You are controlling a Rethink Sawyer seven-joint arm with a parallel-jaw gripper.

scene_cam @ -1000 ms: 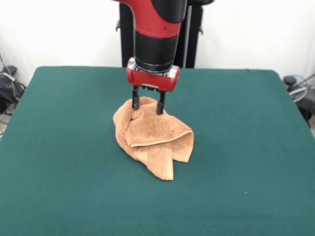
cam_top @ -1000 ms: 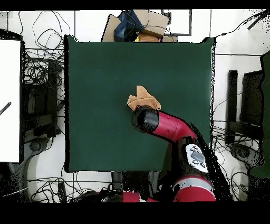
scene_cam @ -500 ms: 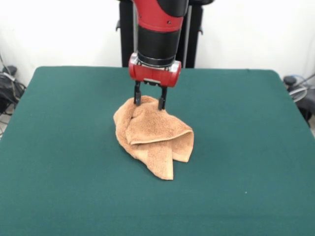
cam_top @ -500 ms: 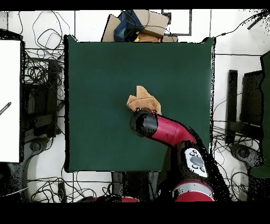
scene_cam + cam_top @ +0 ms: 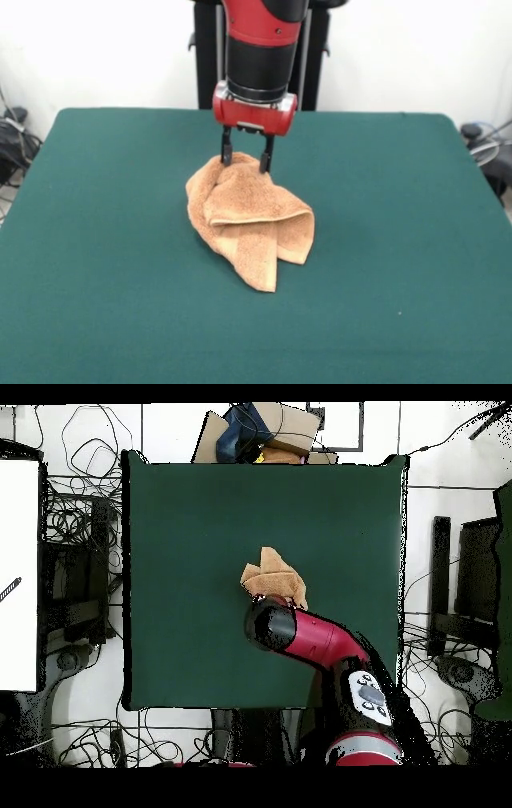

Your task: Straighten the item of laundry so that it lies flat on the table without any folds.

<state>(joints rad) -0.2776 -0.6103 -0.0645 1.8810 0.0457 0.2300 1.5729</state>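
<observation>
The front view showed the end effector (image 5: 245, 162) clearly: its two dark fingers (image 5: 226, 152) stood apart, a moderate gap between them, with the tips at the far top edge of the towel (image 5: 250, 218). Whether they pinched any cloth I could not tell. In the overhead view the end effector was hidden under the red and black arm (image 5: 300, 633), which also covered the part of the towel (image 5: 272, 574) nearest to the robot.

The towel, orange-tan terry cloth, lay crumpled near the middle of the counter (image 5: 96, 264), folded over itself in several layers, with one pointed corner toward the camera in the front view. From above it looked like a small irregular patch.

Around the counter (image 5: 180, 514) the overhead view showed things that the front view did not: a cardboard box (image 5: 285, 429) with a dark object just beyond the far edge, many cables (image 5: 75, 524) on the floor at one side, and dark equipment (image 5: 460, 594) at the other side.

Nothing else lay on the green surface, so wide open room remained on every side of the towel, well away from all four edges.
</observation>
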